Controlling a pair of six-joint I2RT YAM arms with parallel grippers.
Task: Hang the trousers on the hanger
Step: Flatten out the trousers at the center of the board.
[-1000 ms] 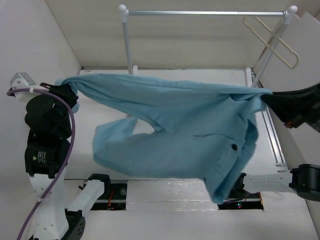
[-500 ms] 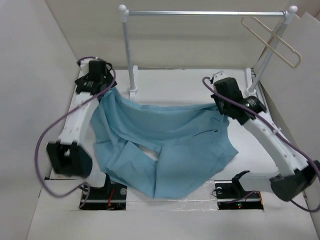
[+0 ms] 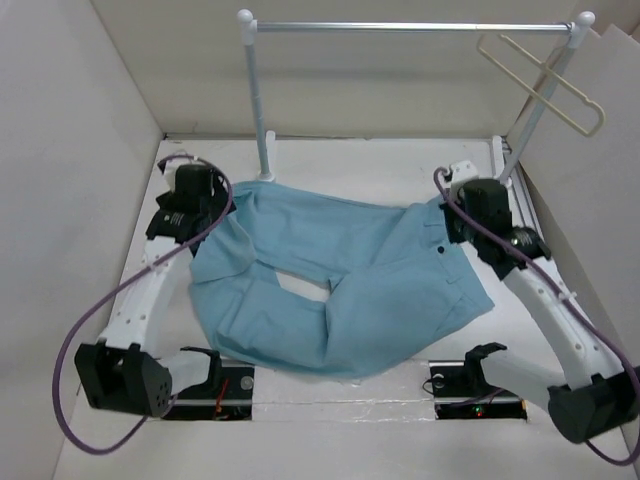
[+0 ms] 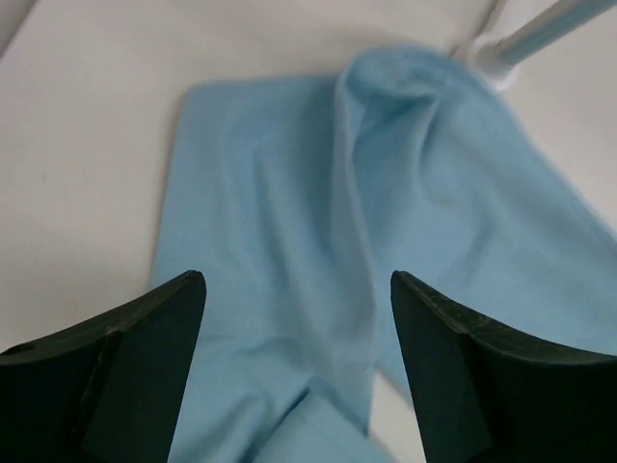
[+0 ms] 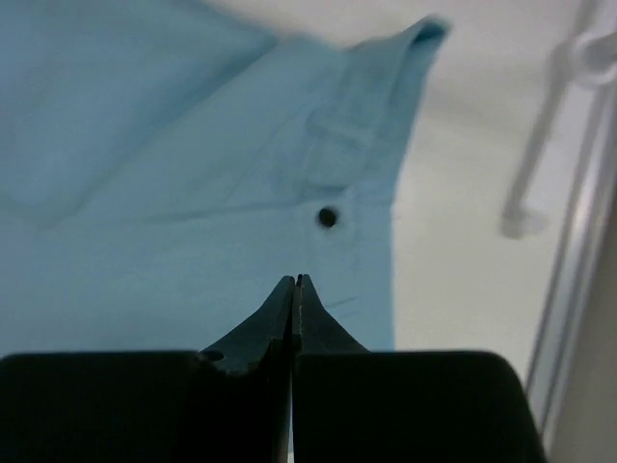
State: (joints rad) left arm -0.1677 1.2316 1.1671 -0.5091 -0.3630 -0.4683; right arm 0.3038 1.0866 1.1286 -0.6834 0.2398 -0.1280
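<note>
I see trousers (image 3: pixel 360 290) spread on surface (image 3: pixel 400 160); hanger (image 3: pixel 545 80) on rail (image 3: pixel 400 27), untouched. Left fingers (image 4: pixel 125 376) spread, empty; right fingers (image 5: pixel 260 333) pressed together at waistband. Hanging all left.

light blue trousers (image 3: pixel 340 290), cream hanger (image 3: pixel 530 84) — silver rail (image 3: pixel 400 27)

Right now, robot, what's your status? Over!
Left gripper open over the trousers. Right gripper shut at the waistband, grip unclear. Trousers lie on the table; hanger bare on the rail. Nothing blocking.
</note>
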